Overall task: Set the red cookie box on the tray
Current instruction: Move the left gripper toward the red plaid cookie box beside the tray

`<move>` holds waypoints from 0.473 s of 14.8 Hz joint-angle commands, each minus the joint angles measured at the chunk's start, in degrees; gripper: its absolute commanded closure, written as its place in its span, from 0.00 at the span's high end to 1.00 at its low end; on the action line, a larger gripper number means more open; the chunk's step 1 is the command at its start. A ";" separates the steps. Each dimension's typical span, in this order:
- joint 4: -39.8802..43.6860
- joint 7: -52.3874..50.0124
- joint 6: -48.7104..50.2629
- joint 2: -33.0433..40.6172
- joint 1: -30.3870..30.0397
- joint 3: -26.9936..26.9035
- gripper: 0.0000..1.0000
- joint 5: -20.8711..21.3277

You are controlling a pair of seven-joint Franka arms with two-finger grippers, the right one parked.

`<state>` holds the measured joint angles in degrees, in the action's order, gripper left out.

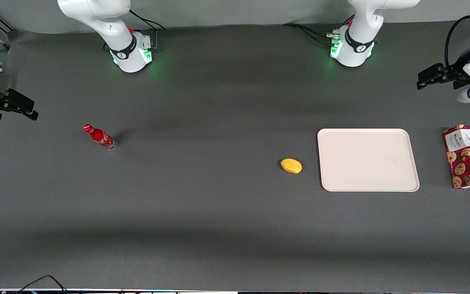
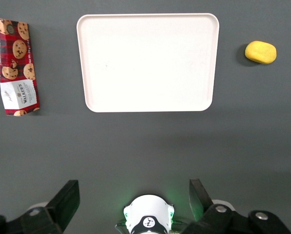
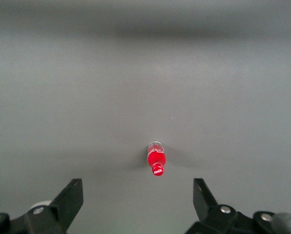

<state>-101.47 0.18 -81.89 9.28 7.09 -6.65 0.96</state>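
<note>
My claw (image 2: 132, 197) hangs high above the bench (image 1: 202, 212), its two black fingers (image 2: 65, 200) spread wide with nothing between them. In the front view the claw (image 1: 433, 76) shows at the working arm's end of the bench, farther from the front camera than the red cookie box (image 1: 462, 157) and well apart from it.

The bench is a broad dark grey surface that carries everything here.

The tray (image 1: 406, 141) is the largest thing on it: pale cream-pink, flat, with rounded corners and a low rim. It lies flat and bare toward the working arm's end. From my wrist camera the tray (image 2: 92, 92) shows whole, its long sides running across the picture.

The red cookie box lies flat on the bench beside the tray, nearer still to the working arm's end, with a strip of bare bench between the two, so they do not touch. It is a long dark-red tartan carton with cookie pictures on it, and its white label panel sits at the end farther from the front camera. In my wrist view the box (image 2: 16, 66) lies slightly tilted against the tray's edge line.

A red bottle (image 1: 99, 137) stands well apart from all this, toward the parked arm's end of the bench.

A small yellow object (image 1: 291, 165) rests just beside the tray, on the side toward the parked arm, close to the tray's corner nearer the front camera but not touching it.
</note>
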 commanded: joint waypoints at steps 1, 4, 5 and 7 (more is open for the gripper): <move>1.44 0.78 0.22 -0.76 -0.23 0.15 1.00 0.80; 2.15 1.58 1.99 -1.02 -0.15 0.15 1.00 0.80; 2.33 1.58 1.91 -1.11 -0.14 0.15 1.00 0.72; 3.03 1.40 2.17 -1.20 -0.41 -0.29 1.00 0.19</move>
<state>-101.11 0.73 -81.54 8.95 7.05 -6.69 1.03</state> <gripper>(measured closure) 0.000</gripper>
